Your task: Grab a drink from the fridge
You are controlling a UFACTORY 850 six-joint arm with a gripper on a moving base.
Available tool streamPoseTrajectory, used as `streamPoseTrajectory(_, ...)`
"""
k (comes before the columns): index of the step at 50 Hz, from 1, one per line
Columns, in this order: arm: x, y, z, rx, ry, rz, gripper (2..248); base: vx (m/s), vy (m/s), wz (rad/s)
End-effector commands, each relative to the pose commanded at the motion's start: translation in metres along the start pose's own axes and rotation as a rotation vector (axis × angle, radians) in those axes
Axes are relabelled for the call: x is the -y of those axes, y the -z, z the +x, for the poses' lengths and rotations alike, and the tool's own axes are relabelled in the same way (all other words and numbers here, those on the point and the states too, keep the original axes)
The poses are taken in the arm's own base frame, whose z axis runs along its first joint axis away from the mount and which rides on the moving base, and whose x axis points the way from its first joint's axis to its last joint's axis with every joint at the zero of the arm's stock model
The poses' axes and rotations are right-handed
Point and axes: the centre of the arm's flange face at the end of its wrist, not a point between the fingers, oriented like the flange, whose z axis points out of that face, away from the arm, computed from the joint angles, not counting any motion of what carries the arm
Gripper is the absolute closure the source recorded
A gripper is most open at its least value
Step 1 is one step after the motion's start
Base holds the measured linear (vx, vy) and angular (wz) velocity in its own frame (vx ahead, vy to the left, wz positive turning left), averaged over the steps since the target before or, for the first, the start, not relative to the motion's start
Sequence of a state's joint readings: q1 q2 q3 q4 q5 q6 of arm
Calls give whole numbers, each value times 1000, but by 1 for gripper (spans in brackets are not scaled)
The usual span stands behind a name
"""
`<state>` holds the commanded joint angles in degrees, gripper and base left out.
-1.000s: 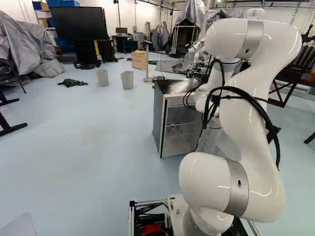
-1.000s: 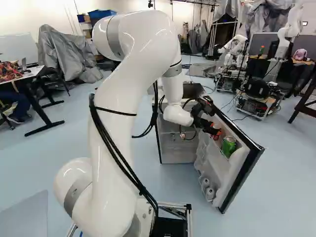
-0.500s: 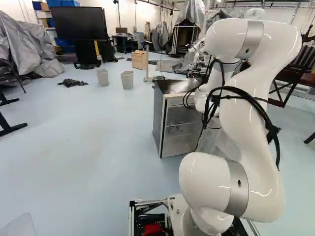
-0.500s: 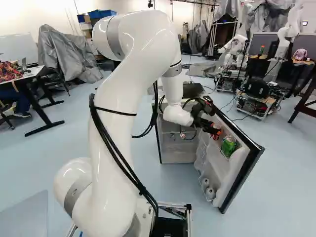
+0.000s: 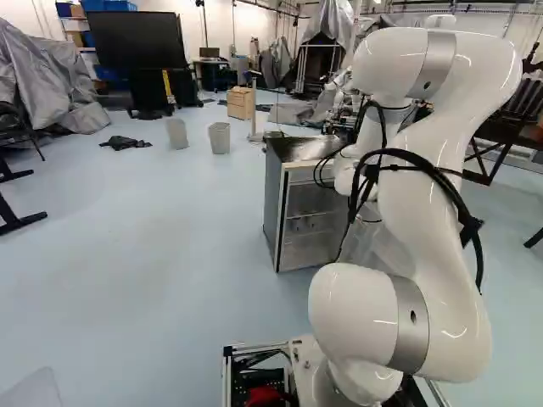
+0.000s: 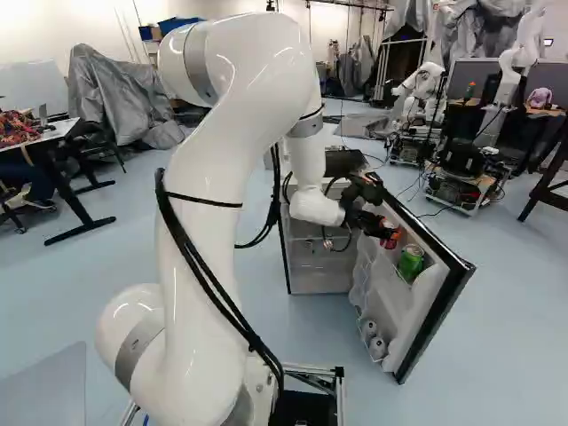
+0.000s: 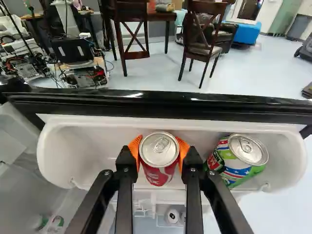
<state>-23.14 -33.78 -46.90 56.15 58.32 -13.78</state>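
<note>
"What's new, driver?"

"Base hasn't budged, but my arm edges slightly up and back against its joint. And my gripper has the red can, an orange pad pressed to each side! Looks like the lift's beginning."

"Is it free?"

"Can't tell if its bottom's off; it's upright, inside the door shelf."

"Anything in the way?"

"The green can leans just beside one finger, so I'd go straight up; sideways could knock it. Then there's the shelf wall to clear, and the door's black edge past it."

"And beyond?"

"Fridge standing open, wooden chair and another robot well apart. Neither hinders me."
</note>
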Motion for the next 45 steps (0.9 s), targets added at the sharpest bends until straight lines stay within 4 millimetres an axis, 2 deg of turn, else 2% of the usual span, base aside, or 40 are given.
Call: streamPoseTrajectory(45, -18, 51, -4, -119, 68, 36, 152, 0, 0, 0)
